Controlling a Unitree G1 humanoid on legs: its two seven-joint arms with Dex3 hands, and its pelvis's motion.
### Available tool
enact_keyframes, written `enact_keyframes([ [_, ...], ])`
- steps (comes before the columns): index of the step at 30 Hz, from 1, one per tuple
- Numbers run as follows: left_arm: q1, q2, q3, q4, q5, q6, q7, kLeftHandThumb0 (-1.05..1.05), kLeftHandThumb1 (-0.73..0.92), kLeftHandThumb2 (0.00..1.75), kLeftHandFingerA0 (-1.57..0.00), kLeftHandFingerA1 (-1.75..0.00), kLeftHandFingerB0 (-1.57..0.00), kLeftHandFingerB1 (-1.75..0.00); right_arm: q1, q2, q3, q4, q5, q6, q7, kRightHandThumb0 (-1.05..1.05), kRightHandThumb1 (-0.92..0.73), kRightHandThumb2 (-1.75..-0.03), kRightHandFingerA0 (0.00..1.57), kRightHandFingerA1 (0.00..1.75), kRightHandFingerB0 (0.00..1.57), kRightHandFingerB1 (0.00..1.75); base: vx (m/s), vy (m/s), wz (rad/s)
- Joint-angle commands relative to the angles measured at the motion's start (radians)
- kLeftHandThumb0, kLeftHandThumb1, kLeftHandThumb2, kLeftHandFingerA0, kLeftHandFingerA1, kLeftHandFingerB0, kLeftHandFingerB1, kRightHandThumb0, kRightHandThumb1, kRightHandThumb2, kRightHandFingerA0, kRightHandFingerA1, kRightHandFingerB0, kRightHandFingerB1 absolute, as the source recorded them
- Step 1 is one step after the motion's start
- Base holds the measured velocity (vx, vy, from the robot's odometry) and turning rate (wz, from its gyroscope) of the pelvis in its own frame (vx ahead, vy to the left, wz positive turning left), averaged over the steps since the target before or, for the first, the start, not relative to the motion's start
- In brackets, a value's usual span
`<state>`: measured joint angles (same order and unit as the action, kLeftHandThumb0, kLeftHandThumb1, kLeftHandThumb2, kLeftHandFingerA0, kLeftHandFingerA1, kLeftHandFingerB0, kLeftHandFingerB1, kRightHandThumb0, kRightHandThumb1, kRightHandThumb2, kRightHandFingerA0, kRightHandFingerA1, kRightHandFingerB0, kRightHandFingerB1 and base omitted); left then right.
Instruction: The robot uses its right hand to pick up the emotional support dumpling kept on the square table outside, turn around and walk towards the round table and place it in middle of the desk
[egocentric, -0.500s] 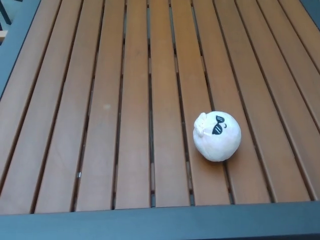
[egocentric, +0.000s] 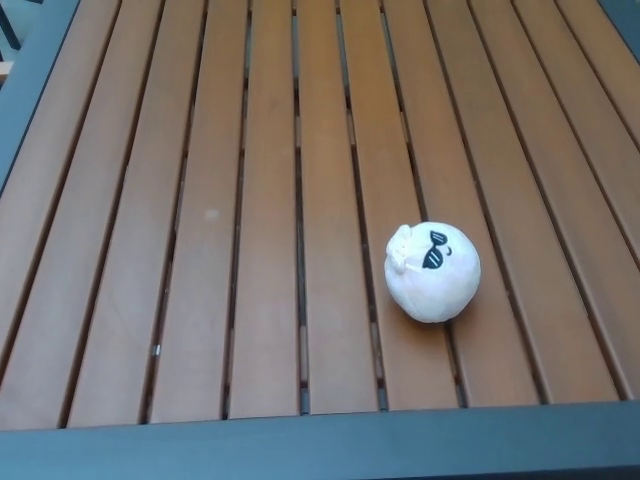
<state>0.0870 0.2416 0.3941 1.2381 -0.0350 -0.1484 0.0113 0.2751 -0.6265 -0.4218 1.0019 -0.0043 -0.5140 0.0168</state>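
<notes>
The round white plush dumpling with a sunglasses face (egocentric: 433, 271) sits at five o'clock on the brown slatted wooden table (egocentric: 210, 215). Neither hand shows. The right hand should descend open, cupping it centrally.

Table (egocentric: 250, 200) cut off by edges

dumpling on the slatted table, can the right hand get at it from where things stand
Probably yes. The dumpling sits alone on the table, near its front edge and right of centre, with nothing beside or over it. The right hand itself is out of view, so its reach can't be confirmed.
</notes>
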Motion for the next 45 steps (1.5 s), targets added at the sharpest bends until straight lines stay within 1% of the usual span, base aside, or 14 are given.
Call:
enact_keyframes([
  [1, -0.007, 0.022, 0.035, 0.013, -0.046, -0.15, 0.027, -0.03, 0.55, 0.91, -0.98, -0.97, -0.9, -0.74, -0.042, 0.066, -0.157, -0.151, 0.014, 0.0, -0.445, -0.39, -0.54, -0.82, 0.56, 0.66, 0.34, 0.48, 0.0, 0.0, 0.0],
  [2, -0.008, 0.025, 0.038, 0.014, -0.049, -0.148, 0.026, -0.04, 0.55, 0.89, -0.98, -0.99, -0.89, -0.75, -0.047, 0.073, -0.184, -0.178, 0.025, 0.01, -0.468, -0.28, -0.66, -0.59, 0.5, 0.61, 0.32, 0.37, 0.0, 0.0, 0.0],
  [7, -0.016, 0.031, 0.063, 0.006, -0.071, -0.139, 0.025, -0.07, 0.55, 0.81, -0.96, -0.99, -0.87, -0.74, -0.062, 0.086, -0.344, -0.293, 0.127, -0.005, -0.486, -0.3, -0.54, -0.8, 0.44, 0.7, 0.34, 0.53, 0.0, 0.0, 0.0],
  [15, -0.016, 0.031, 0.071, 0.008, -0.071, -0.134, 0.03, -0.07, 0.57, 0.82, -0.98, -0.98, -0.88, -0.73, -0.143, 0.079, -0.521, -0.427, 0.155, -0.069, -0.551, -0.29, -0.71, -0.6, 0.57, 1.06, 0.47, 0.63, 0.0, 0.0, 0.0],
  [16, -0.015, 0.032, 0.067, 0.007, -0.064, -0.138, 0.03, -0.07, 0.57, 0.81, -0.99, -0.98, -0.87, -0.74, -0.156, 0.057, -0.562, -0.508, 0.187, 0.022, -0.533, -0.36, -0.75, -0.61, 0.37, 1.25, 0.28, 0.92, 0.0, 0.0, 0.0],
  [19, -0.014, 0.032, 0.067, 0.006, -0.061, -0.139, 0.03, -0.07, 0.57, 0.81, -0.99, -0.98, -0.87, -0.74, -0.166, 0.057, -0.59, -0.556, 0.191, 0.072, -0.52, -0.36, -0.75, -0.61, 0.37, 1.25, 0.28, 0.92, 0.0, 0.0, 0.0],
  [20, -0.013, 0.037, 0.067, 0.005, -0.059, -0.135, 0.028, -0.07, 0.57, 0.81, -0.95, -0.97, -0.87, -0.73, -0.142, 0.11, -0.602, -0.801, 0.316, 0.289, -0.505, -0.29, -0.74, -0.61, 0.41, 1.1, 0.09, 0.79, 0.0, 0.0, 0.0],
  [24, -0.012, 0.034, 0.065, 0.005, -0.055, -0.137, 0.029, -0.07, 0.57, 0.81, -0.96, -0.95, -0.88, -0.69, -0.107, 0.205, -0.6, -1.13, 0.476, 0.514, -0.556, -0.32, -0.76, -0.58, 0.18, 1.09, 0.18, 0.53, 0.0, 0.0, 0.0],
  [31, -0.02, 0.028, 0.059, 0.003, -0.049, -0.145, 0.038, -0.07, 0.57, 0.83, -0.99, -0.97, -0.88, -0.73, -0.122, 0.293, -0.582, -1.449, 0.332, 0.438, -0.599, -0.27, -0.8, -0.52, 0.18, 1.24, 0.14, 0.8, 0.0, 0.0, 0.0],
  [32, -0.016, 0.032, 0.064, 0.003, -0.054, -0.144, 0.033, -0.06, 0.54, 0.85, -0.94, -0.98, -0.87, -0.76, -0.127, 0.224, -0.592, -1.414, 0.303, 0.384, -0.525, -0.52, -0.76, -0.62, 0.11, 1.07, 0.16, 0.7, 0.0, 0.0, 0.0],
  [37, -0.01, 0.04, 0.081, 0.006, -0.071, -0.143, 0.009, -0.05, 0.53, 0.81, -0.94, -0.98, -0.87, -0.76, -0.104, 0.004, -0.6, -1.368, 0.29, 0.332, -0.271, -0.55, -0.74, -0.62, 0.05, 1.02, 0.18, 0.55, 0.0, 0.0, 0.0],
  [38, -0.01, 0.042, 0.069, 0.011, -0.057, -0.145, 0.017, -0.09, 0.58, 0.79, -1.0, -0.97, -0.89, -0.71, -0.128, -0.113, -0.555, -1.381, 0.272, 0.386, -0.194, -0.38, -0.41, -1.0, 0.07, 0.58, 0.0, 0.5, 0.0, 0.0, 0.0],
  [39, -0.009, 0.044, 0.055, 0.016, -0.038, -0.15, 0.029, -0.09, 0.58, 0.82, -1.01, -0.98, -0.9, -0.72, -0.165, -0.281, -0.484, -1.396, 0.264, 0.465, -0.081, -0.76, -0.53, -0.91, 0.01, 0.4, 0.1, 0.41, 0.0, 0.0, 0.0],
  [45, -0.005, 0.038, 0.055, 0.014, -0.038, -0.166, 0.031, -0.07, 0.55, 0.86, -1.01, -0.98, -0.91, -0.72, -0.225, -0.392, -0.386, -1.388, 0.273, 0.496, -0.021, -0.78, -0.54, -0.94, 0.02, 0.31, 0.12, 0.42, 0.0, 0.0, 0.0],
])
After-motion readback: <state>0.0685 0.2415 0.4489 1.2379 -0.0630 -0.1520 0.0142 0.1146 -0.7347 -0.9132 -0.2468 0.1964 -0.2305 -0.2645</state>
